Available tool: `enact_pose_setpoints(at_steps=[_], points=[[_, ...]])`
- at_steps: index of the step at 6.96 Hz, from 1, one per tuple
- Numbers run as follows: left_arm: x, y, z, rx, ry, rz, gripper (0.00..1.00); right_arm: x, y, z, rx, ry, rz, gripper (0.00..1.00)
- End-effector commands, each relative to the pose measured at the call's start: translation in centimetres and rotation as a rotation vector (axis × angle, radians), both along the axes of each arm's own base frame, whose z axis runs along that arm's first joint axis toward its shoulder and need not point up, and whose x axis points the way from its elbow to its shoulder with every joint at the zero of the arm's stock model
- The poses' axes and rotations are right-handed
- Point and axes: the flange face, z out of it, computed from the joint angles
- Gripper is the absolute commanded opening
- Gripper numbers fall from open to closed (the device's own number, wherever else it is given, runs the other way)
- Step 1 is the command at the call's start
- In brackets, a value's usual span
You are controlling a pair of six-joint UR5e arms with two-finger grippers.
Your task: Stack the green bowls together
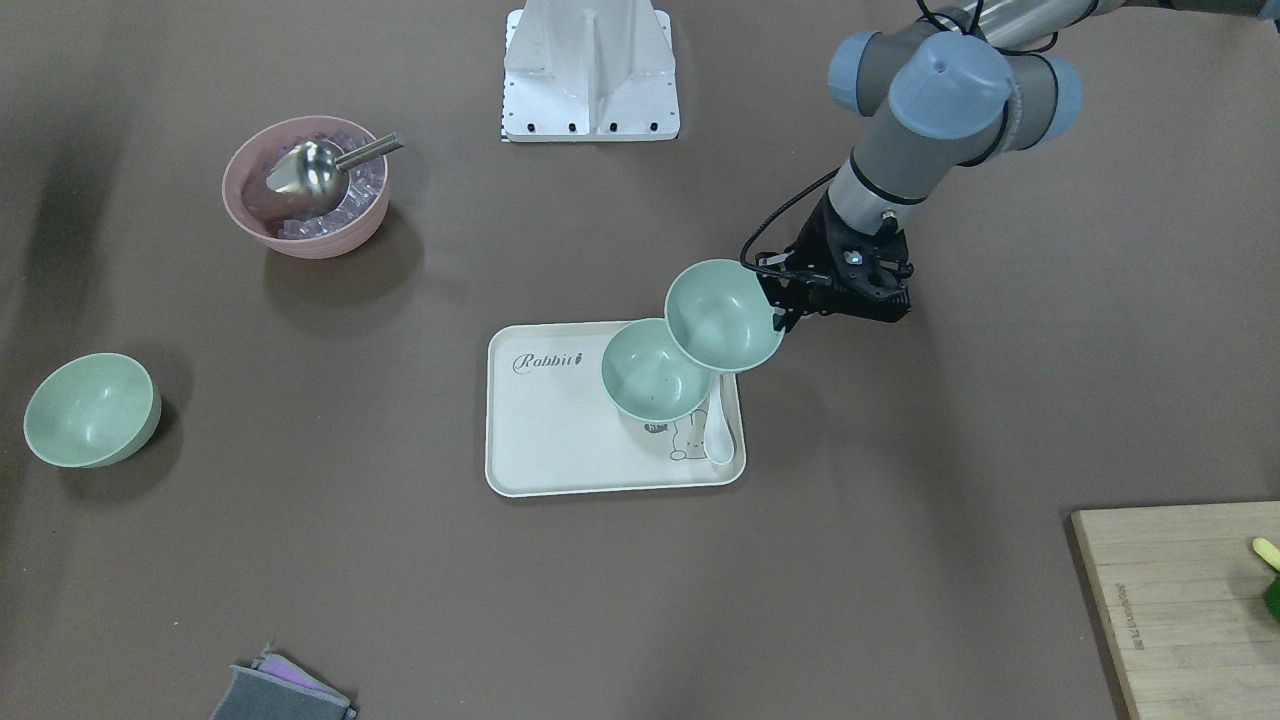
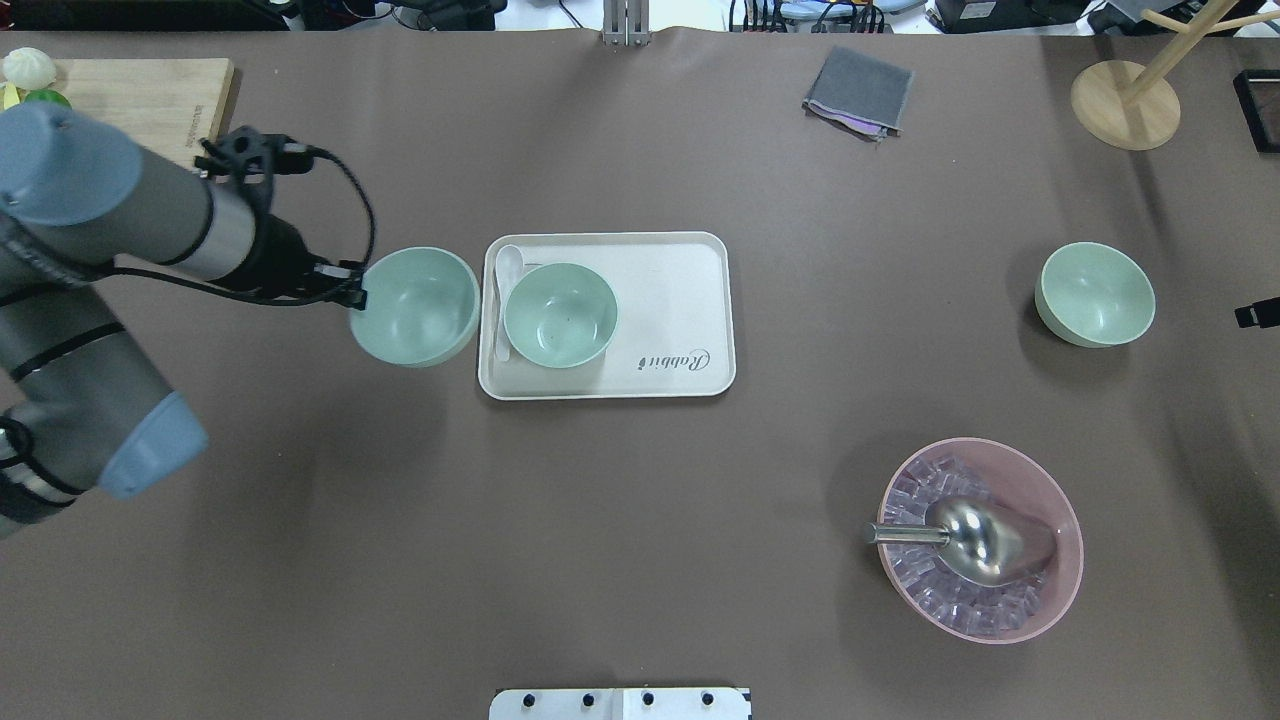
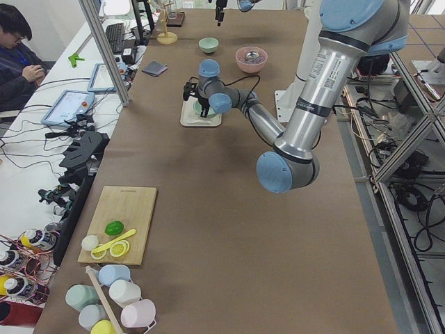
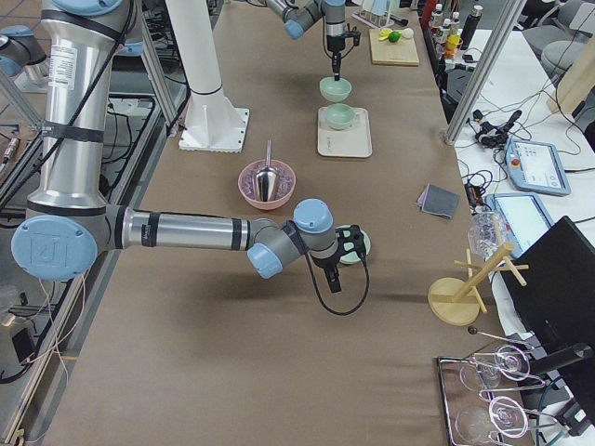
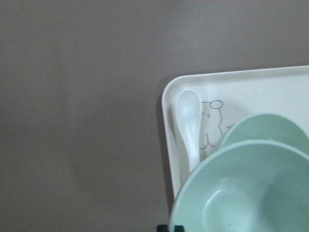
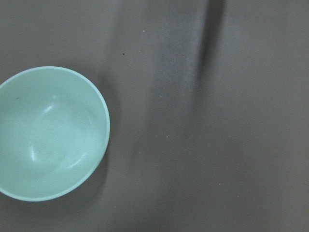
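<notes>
My left gripper [image 1: 782, 312] [image 2: 357, 294] is shut on the rim of a pale green bowl [image 1: 724, 315] [image 2: 415, 305] [image 5: 251, 193] and holds it in the air, over the cream tray's [image 1: 560, 450] [image 2: 680, 300] edge. A second green bowl [image 1: 655, 372] [image 2: 560, 315] [image 5: 270, 126] stands on the tray beside a white spoon [image 1: 720, 435] [image 2: 507, 270] [image 5: 189, 121]. The held bowl partly overlaps it in the front-facing view. The third green bowl [image 1: 92, 410] [image 2: 1095, 295] [image 6: 48, 133] stands alone on the table. My right gripper [image 2: 1258, 312] hovers beside it; its jaws stand wide open.
A pink bowl [image 1: 340, 240] [image 2: 1060, 590] with ice and a metal scoop stands on the robot's right side. There is a wooden cutting board [image 1: 1180, 600] [image 2: 140, 100] at the far left corner, a grey cloth [image 2: 858, 92] and a wooden stand [image 2: 1125, 100] at the far edge.
</notes>
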Motion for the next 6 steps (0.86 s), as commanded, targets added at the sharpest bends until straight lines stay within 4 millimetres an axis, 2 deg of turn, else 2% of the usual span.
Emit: enact_pose_setpoints(at_steps=[1,2,5,6], points=[[6.1,-2.4,-3.5,-0.040,-0.023,-0.043,0.00,0.0,0.0,0.1,-0.001,0.000,-0.001,1.00],[6.6,-2.6,-3.8,-0.042,-0.026,-0.041,0.00,0.0,0.0,0.1,-0.001,0.000,-0.001,1.00],[8.4,-1.3,-2.4,-0.029,-0.057,-0.043,0.00,0.0,0.0,0.1,-0.002,0.000,0.000,1.00],[8.4,-1.3,-2.1,-0.030,-0.060,-0.042,0.00,0.0,0.0,0.1,-0.002,0.000,0.000,1.00]])
